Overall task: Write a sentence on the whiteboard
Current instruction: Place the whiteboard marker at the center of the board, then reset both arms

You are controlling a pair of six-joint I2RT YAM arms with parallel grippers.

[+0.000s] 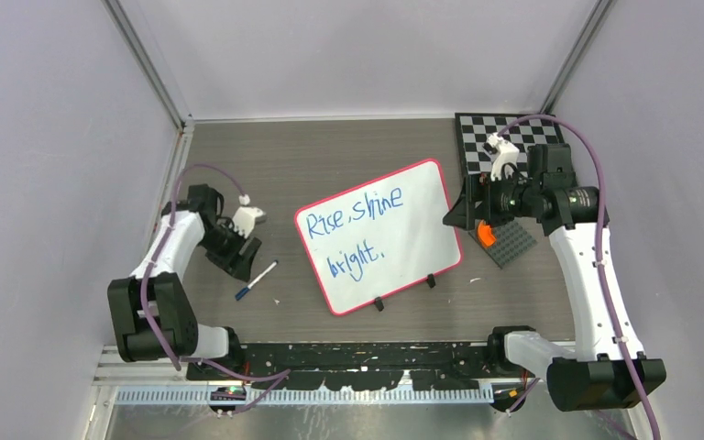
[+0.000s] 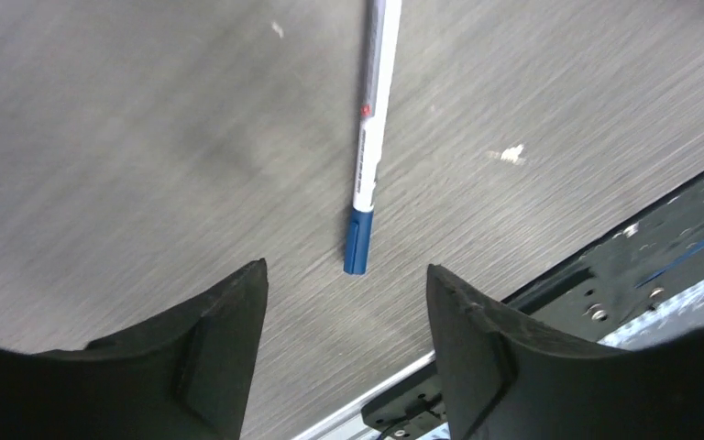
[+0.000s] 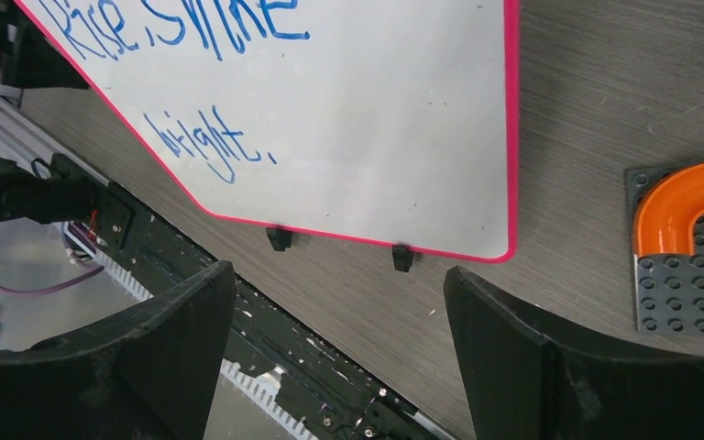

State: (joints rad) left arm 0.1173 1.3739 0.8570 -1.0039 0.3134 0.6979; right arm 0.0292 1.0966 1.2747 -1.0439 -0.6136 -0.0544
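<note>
The whiteboard (image 1: pixel 422 225) stands propped up mid-table, tilted, with a red-pink rim and two black feet at its near edge. The sentence (image 1: pixel 353 215), in blue marker, reads "Rise, shine bright." in two lines. A white marker with a blue cap (image 1: pixel 257 280) lies on the table left of the board. My left gripper (image 1: pixel 238 259) is open and empty just above the marker's left side; the marker (image 2: pixel 371 137) lies ahead of its jaws. My right gripper (image 1: pixel 463 215) is open and empty at the board's right edge. The board (image 3: pixel 403 137) and the sentence (image 3: pixel 183 37) also show in the right wrist view.
A black-and-white checkerboard (image 1: pixel 486 137) lies at the back right. A grey studded baseplate (image 1: pixel 513 243) with an orange curved piece (image 1: pixel 486 235) sits under the right arm, and shows in the right wrist view (image 3: pixel 687 284). A black rail (image 1: pixel 357 353) runs along the near edge.
</note>
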